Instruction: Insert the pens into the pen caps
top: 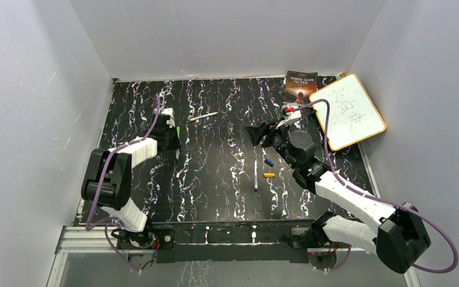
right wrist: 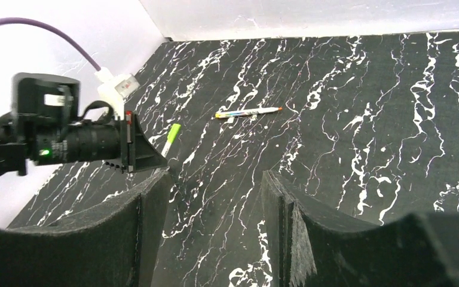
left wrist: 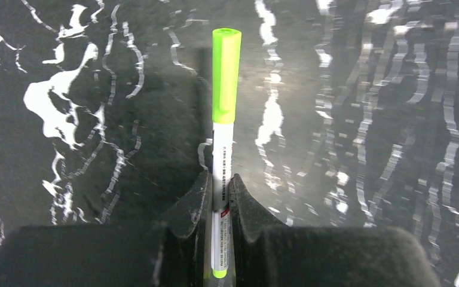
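Observation:
My left gripper [left wrist: 218, 179] is shut on the green-ended pen [left wrist: 222, 155], low over the table at the far left [top: 170, 134]. The green cap [left wrist: 226, 78] sits on the pen's far end. My right gripper [right wrist: 215, 179] is open and empty, hovering mid-table [top: 257, 133]. The whitish pen [top: 203, 116] with a yellow end and an orange tip lies at the back centre and also shows in the right wrist view [right wrist: 248, 112]. The blue-ended pen [top: 255, 174] lies near the right arm, with the blue cap [top: 268, 162] and the orange-yellow cap [top: 269, 175] just right of it.
A dark book [top: 300, 86] and a tilted whiteboard [top: 346, 110] lie at the back right corner. Grey walls close the table on the left, back and right. The left arm's wrist camera [right wrist: 66, 143] shows in the right wrist view.

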`<state>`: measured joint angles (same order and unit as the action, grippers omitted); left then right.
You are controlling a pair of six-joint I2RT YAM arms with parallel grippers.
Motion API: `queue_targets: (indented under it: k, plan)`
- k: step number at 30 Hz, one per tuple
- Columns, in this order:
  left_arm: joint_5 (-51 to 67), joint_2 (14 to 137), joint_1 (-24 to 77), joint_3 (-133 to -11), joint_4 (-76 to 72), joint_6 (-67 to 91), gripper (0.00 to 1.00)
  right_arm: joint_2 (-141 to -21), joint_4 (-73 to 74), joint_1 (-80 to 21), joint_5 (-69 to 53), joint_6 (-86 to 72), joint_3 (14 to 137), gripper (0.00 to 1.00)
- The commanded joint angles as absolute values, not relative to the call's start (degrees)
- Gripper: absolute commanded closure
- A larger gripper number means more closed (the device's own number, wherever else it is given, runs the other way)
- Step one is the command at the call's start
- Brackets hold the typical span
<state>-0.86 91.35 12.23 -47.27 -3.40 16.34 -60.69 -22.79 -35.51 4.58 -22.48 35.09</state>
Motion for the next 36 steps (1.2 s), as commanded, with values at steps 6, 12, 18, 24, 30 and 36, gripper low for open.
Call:
queue_targets:
  k: [6,12,18,24,30,36]
  plan:
    - [1.9,98.4,9.3,-50.6,-1.9,12.1,1.00,-58.6,-21.2,-35.4,4.0,-18.3,37.0,0.45]
    - [2.3,96.9,9.3,-51.6,-0.7,12.2,0.53,-59.0,-21.3,-35.3,3.6,-18.0,36.8,0.45]
    - [3.0,94.0,9.3,-53.1,0.5,12.0,0.41,-59.6,-20.7,-35.2,4.6,-18.0,37.0,0.45]
    - [4.5,87.4,9.5,-55.6,2.1,12.2,0.41,-61.6,-7.7,-34.4,16.3,-21.4,42.0,0.50]
    - [7.0,78.7,13.5,-57.7,3.3,13.5,0.48,-70.2,12.6,-32.4,17.9,-19.7,47.3,0.65]
    - [5.9,74.8,25.4,-57.7,2.3,16.9,0.81,-70.6,12.2,-32.4,10.7,-22.5,42.7,1.00]
